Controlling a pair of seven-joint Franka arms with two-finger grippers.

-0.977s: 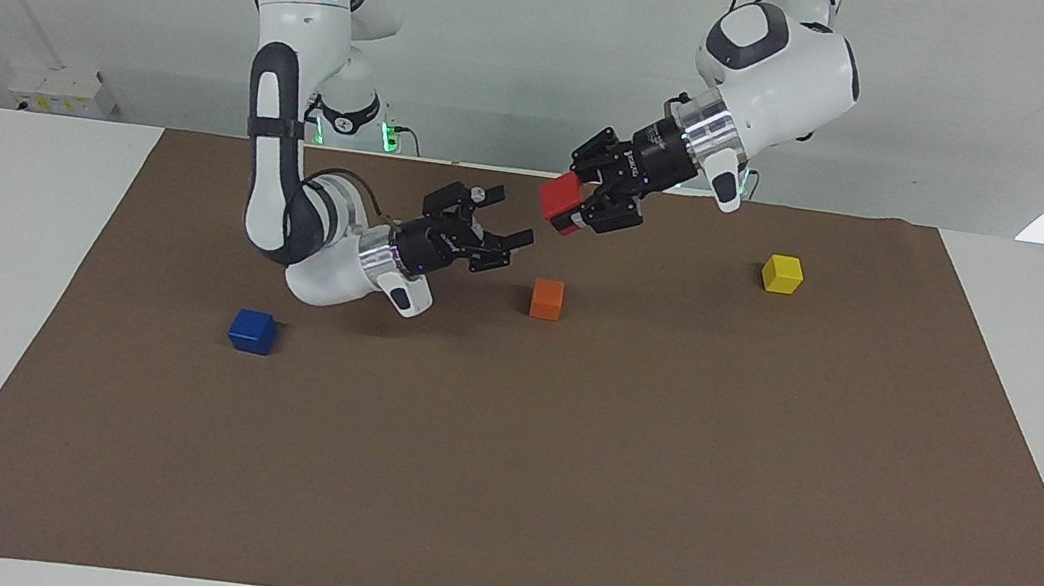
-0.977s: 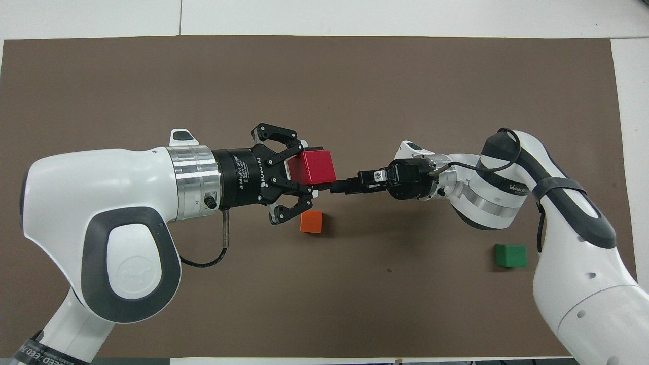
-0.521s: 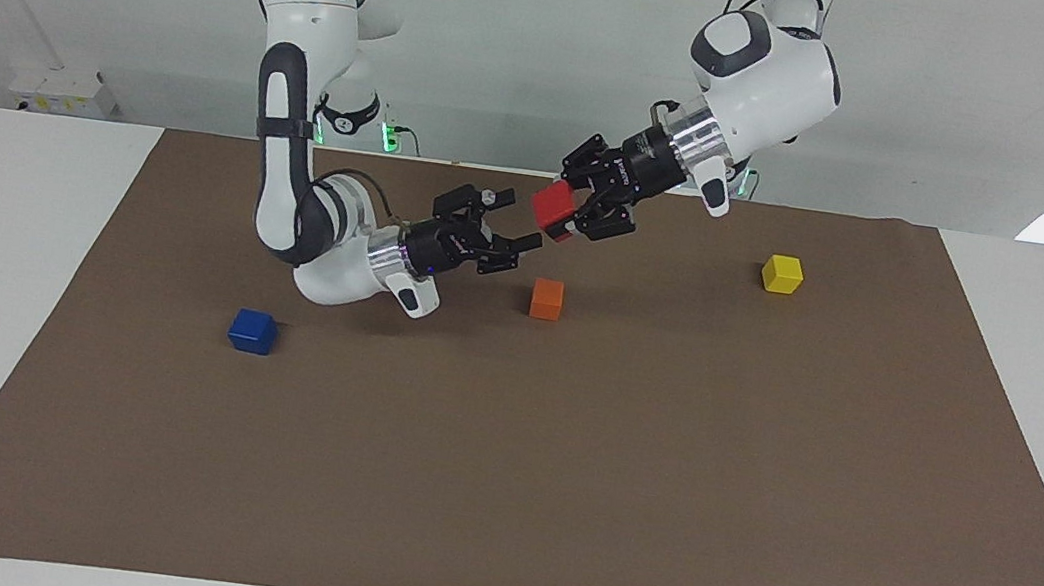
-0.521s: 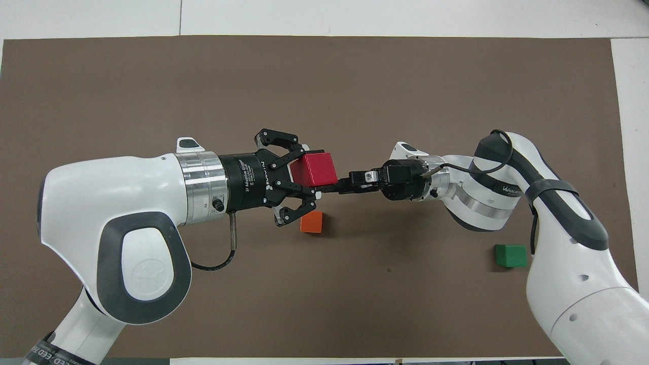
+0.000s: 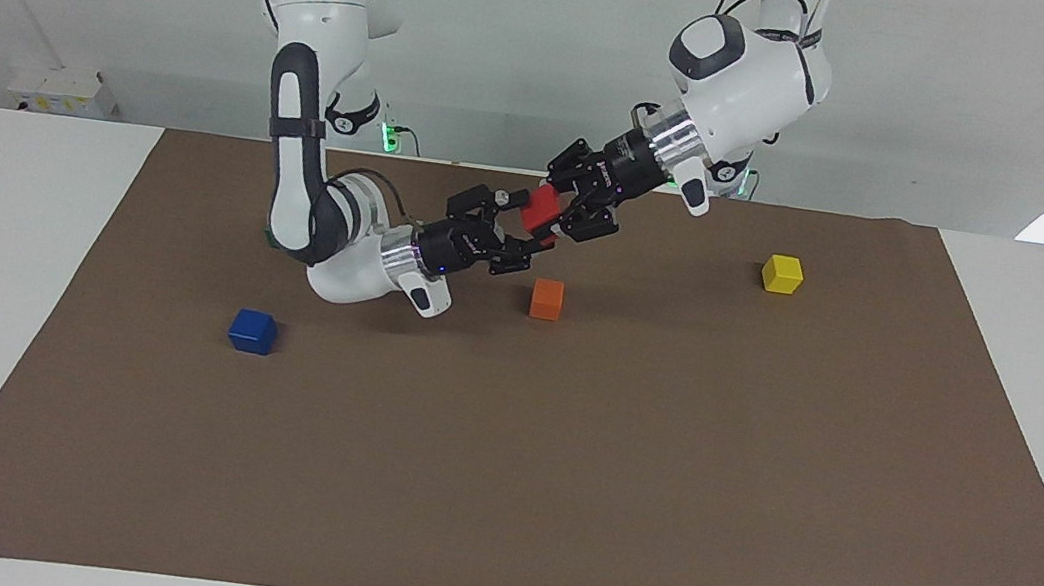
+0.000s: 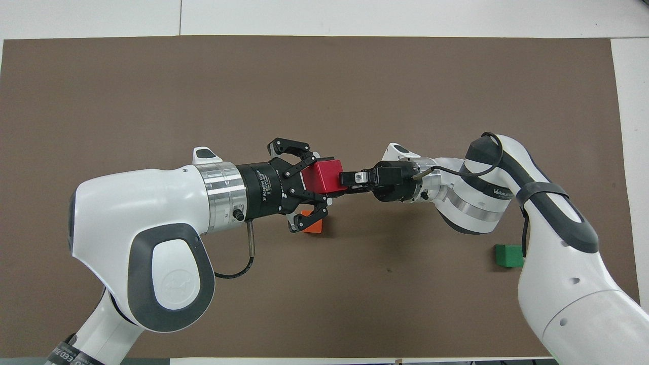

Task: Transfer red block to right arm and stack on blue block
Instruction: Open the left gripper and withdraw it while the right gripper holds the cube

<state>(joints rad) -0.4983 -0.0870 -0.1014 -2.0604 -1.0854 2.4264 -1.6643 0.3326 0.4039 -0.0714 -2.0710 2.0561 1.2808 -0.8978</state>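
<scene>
My left gripper (image 5: 550, 212) is shut on the red block (image 5: 540, 205) and holds it in the air over the mat, above the orange block. It shows in the overhead view (image 6: 327, 178) with the red block (image 6: 320, 175) too. My right gripper (image 5: 521, 223) is open, with its fingertips at the red block's free end, one on each side; whether they touch it I cannot tell. From overhead the right gripper (image 6: 349, 179) is edge-on against the block. The blue block (image 5: 253, 331) lies on the mat toward the right arm's end, hidden overhead by the right arm.
An orange block (image 5: 546, 298) lies on the brown mat (image 5: 561, 460) under the two grippers, half covered from overhead (image 6: 314, 227). A yellow block (image 5: 782, 273) lies toward the left arm's end. A green block (image 6: 508, 255) lies beside the right arm.
The left gripper has carried the red block toward the right arm's end. The right gripper has moved level to meet it, and its open fingers now reach the block.
</scene>
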